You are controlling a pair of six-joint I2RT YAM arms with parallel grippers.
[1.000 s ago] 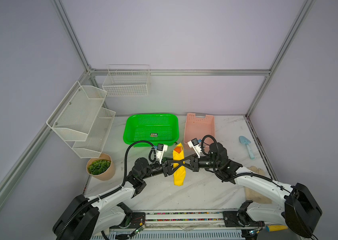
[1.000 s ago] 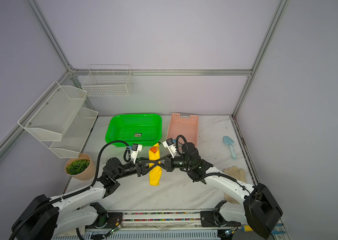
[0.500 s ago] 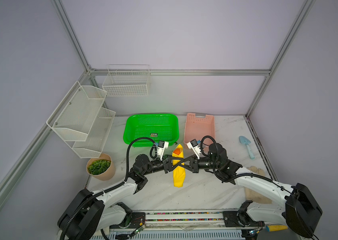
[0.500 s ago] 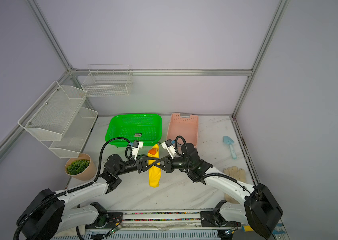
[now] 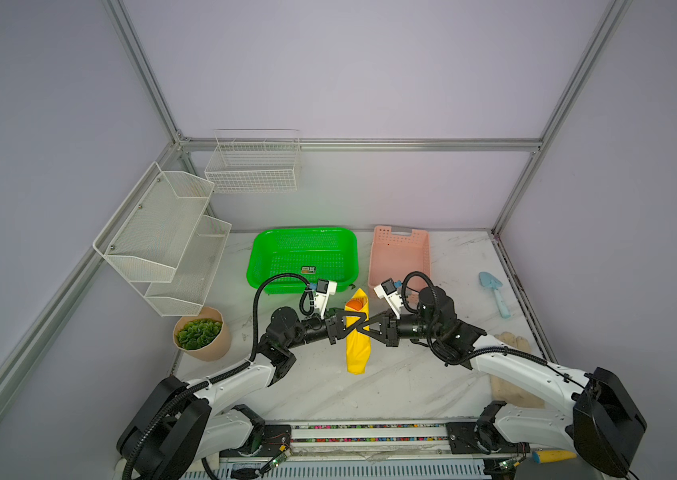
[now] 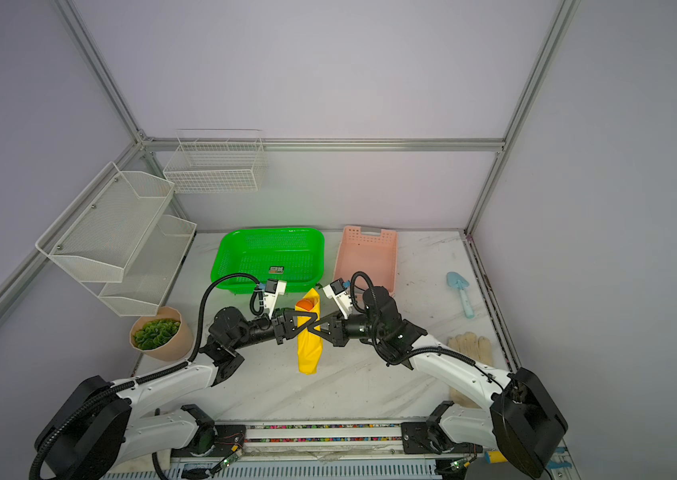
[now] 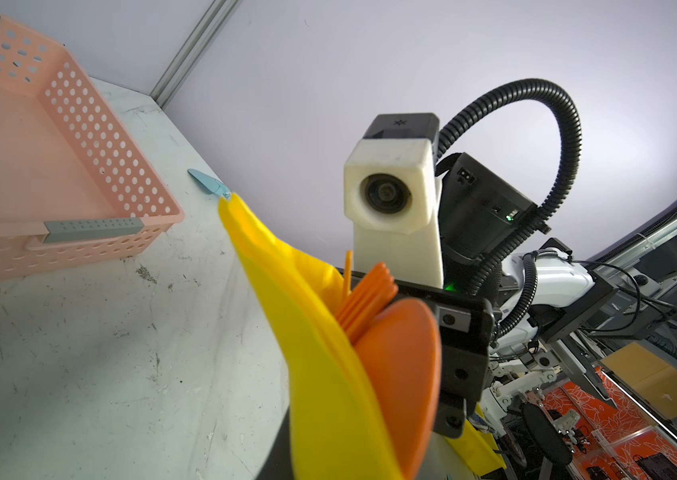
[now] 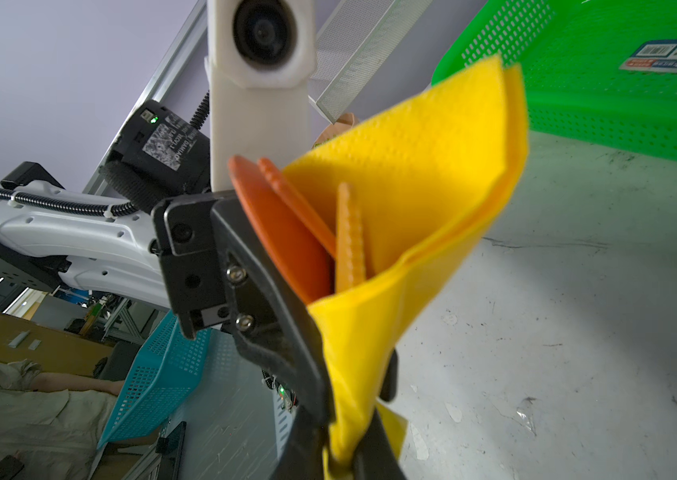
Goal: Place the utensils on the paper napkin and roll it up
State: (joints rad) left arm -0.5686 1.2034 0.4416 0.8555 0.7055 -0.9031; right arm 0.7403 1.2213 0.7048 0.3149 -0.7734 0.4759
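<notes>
The right jaws are pressed onto the yellow paper napkin (image 5: 357,351) at its middle, plain in the right wrist view. The left jaws pinch the same spot from the opposite side, it seems, though the roll partly hides their tips. The napkin is wrapped into a slim roll whose long axis runs near to far, with the open mouth pointing far and the narrow closed end near. Out of the mouth stick the orange utensils (image 5: 354,304), heads toward the far side: the round bowl of the spoon (image 8: 282,232), the tines of the fork (image 7: 368,299) and the serrated blade of the knife (image 8: 350,241). The roll sits over the middle of the desk (image 5: 328,399), just near of the gap between the green basket (image 5: 259,266) and the pink basket (image 5: 422,249). A light-blue trowel (image 5: 494,291) lies well apart at the right.
</notes>
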